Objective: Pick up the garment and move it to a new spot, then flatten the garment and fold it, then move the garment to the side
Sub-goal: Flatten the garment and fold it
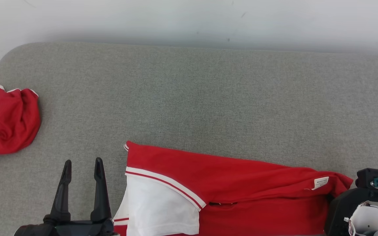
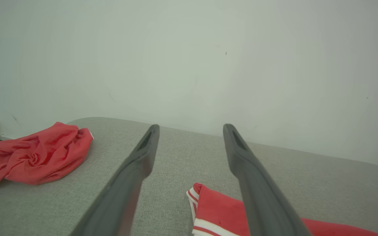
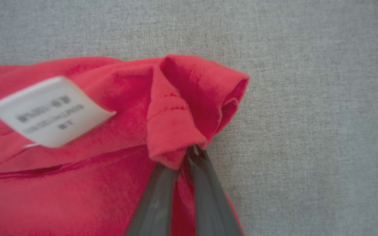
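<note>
The red-and-white garment (image 1: 241,183) lies partly folded on the near side of the grey counter (image 1: 208,98), looking soft, light and limp, so it is best pinched at a hem corner, where the right end effector (image 3: 189,154) is clenched on it by the label (image 1: 321,182), while the left end effector (image 1: 83,160) stands released.

The garment (image 1: 241,183) — red, with a white sleeve (image 1: 162,206) trimmed in red-and-white stripes — lies folded along the frame's lower middle, white label (image 1: 321,182) near its right end.
</note>
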Robot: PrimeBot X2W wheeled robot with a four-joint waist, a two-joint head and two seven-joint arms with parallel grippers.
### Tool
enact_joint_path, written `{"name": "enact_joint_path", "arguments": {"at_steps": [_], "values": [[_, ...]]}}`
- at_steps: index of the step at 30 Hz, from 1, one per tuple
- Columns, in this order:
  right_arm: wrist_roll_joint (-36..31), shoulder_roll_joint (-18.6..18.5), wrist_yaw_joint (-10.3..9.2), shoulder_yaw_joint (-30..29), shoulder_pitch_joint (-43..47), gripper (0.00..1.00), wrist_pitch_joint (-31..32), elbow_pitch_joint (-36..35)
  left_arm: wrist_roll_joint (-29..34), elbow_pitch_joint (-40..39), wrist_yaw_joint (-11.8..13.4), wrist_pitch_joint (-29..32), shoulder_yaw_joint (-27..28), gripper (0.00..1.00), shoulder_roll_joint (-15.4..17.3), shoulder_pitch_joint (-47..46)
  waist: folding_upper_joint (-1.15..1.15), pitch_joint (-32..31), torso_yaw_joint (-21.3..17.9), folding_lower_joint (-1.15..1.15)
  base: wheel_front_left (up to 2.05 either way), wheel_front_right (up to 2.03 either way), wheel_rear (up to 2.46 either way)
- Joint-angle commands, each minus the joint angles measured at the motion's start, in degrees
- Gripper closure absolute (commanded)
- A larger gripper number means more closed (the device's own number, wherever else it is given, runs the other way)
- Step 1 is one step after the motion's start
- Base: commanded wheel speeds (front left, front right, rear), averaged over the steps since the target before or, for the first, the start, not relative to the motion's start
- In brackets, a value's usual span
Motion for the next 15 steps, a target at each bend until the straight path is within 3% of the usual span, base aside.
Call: {"name": "enact_joint_path", "arguments": {"at_steps": [1,15], "values": [[0.0,0.1,0.06,-0.4,1.1,1.00,0.1,0.8,-0.8,0.0,0.3,-0.2,0.2,0.00,-0.1,-0.4,0.00,0.0,-0.2,0.00,0.00,0.00,0.00],[-5.8,0.0,-0.03,-14.5,-1.6,1.00,-0.8,-7.1,-0.7,-0.3,0.3,-0.2,-0.3,0.00,-0.1,-0.7,0.00,-0.1,-1.6,0.00,0.00,0.00,0.00]]}}
